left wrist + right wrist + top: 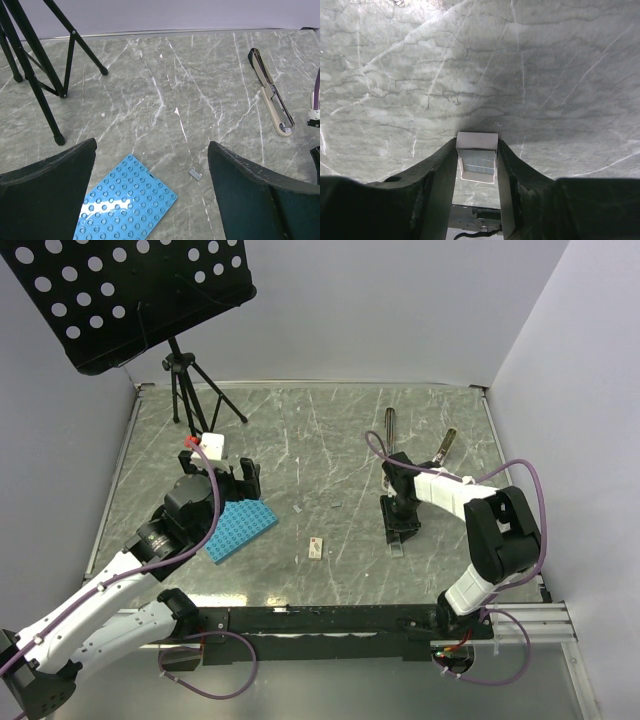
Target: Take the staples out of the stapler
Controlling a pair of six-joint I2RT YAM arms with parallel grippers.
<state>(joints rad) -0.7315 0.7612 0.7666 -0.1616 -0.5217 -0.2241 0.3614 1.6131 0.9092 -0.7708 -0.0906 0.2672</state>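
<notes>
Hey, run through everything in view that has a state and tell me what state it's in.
stapler: lying opened up
right end effector: shut on staple strip
left end effector: open, empty
blue plate: lying flat

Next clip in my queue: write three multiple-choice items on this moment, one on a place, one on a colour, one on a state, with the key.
1. Where does the stapler lie?
A. on the studded plate
B. between the tripod's legs
C. on the bare tabletop, apart from the plate

2. What colour is the studded plate?
A. blue
B. red
C. yellow

3. How is the right pincer?
A. wide open and empty
B. shut on a small silvery staple block
C. shut on the plate

Key: 1 C, the left wrist view shows marble all around the stapler; 2 A, the plate is light blue in both views that show it; 3 B, the right wrist view shows both fingers pressed against the block.
</notes>
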